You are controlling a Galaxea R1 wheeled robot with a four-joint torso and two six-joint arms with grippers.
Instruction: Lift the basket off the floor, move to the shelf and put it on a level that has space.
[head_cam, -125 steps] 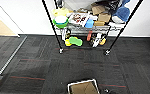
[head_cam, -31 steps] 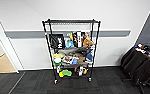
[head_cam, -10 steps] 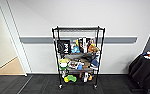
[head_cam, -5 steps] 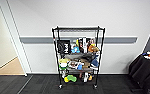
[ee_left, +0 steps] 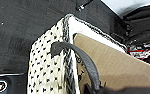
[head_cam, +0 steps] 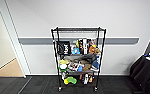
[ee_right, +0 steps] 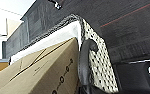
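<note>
The cream-white woven basket (ee_left: pixel 48 65) with its dark grey rim hangs above the dark carpet floor (ee_left: pixel 16 30). A brown cardboard box (ee_left: pixel 116 65) sits inside it. My left gripper (ee_left: pixel 96 90) is shut on one dark handle (ee_left: pixel 83 57), which is pulled taut. The right wrist view has the basket (ee_right: pixel 98 62) and box (ee_right: pixel 41 72) from the other side, with my right gripper (ee_right: pixel 87 90) shut on the second handle (ee_right: pixel 81 62). The black wire shelf (head_cam: pixel 101 57) stands ahead against the white wall. Its top level (head_cam: pixel 78 29) is bare and the lower tiers are cluttered.
A table draped in black cloth stands by the wall to the right of the rack. On the left, a doorway opens onto tan wooden flooring (head_cam: pixel 6 71). A grey rail (head_cam: pixel 36 40) runs along the wall. My base (ee_left: pixel 1 85) sits under the basket.
Long before now the basket lay on the carpet in front of the rack; now it hangs from both handles. The camera has since shifted. The head view has edged slightly closer to the rack in the last second.
</note>
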